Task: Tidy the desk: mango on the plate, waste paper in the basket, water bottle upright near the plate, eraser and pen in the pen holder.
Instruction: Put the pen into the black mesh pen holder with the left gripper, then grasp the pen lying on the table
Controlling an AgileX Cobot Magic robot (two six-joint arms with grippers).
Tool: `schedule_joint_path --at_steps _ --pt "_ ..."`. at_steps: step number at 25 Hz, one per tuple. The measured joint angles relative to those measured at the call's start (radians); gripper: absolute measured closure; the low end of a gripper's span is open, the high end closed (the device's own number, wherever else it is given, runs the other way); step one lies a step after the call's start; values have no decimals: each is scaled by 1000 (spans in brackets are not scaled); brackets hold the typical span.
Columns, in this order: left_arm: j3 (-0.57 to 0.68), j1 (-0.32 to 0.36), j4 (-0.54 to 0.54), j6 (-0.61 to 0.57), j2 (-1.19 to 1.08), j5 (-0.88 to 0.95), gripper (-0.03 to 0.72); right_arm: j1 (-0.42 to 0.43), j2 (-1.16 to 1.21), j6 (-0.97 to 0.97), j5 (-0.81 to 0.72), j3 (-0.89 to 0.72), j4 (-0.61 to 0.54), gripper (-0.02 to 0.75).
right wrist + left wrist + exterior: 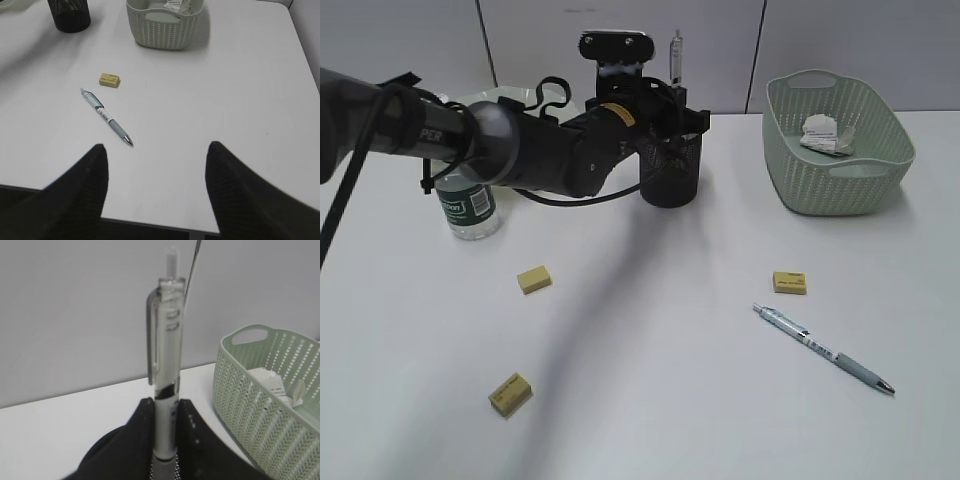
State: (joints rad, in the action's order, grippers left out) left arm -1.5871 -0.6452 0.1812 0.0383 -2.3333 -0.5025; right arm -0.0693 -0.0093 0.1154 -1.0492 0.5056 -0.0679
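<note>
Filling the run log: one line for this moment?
left fingers: shut on pen above pen holder | right fingers: open, empty | second pen, three erasers on desk

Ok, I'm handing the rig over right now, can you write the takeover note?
Left gripper: jaws shut on a pen, held upright over the pen holder.
Right gripper: jaws open, empty, above the desk edge.
Done: waste paper in the basket; water bottle stands upright.
Left: release this pen; second pen and three erasers lie on the desk.
Mango and plate: hidden behind the left arm, check.
</note>
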Motion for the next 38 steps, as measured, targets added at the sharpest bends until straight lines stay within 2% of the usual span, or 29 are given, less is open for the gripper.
schedule_joint_path --at_steps 7,10,15,18,23,27,32,38 --pt "0 0 -2 0 0 16 559 0 0 0 0 0 0 248" --pt "0 0 -2 0 -1 31 512 0 0 0 0 0 0 248" --pt "0 0 -2 0 -2 44 274 0 0 0 0 0 0 248" --pt "0 0 -2 0 -2 45 200 0 0 0 0 0 0 248" --pt "0 0 -8 0 12 49 179 0 0 0 0 0 0 248" --pt "0 0 -17 0 79 143 178 0 0 0 0 0 0 248" --pt "0 0 -22 0 202 361 183 0 0 0 0 0 0 248" --pt "0 0 -32 0 384 713 187 0 0 0 0 0 0 248"
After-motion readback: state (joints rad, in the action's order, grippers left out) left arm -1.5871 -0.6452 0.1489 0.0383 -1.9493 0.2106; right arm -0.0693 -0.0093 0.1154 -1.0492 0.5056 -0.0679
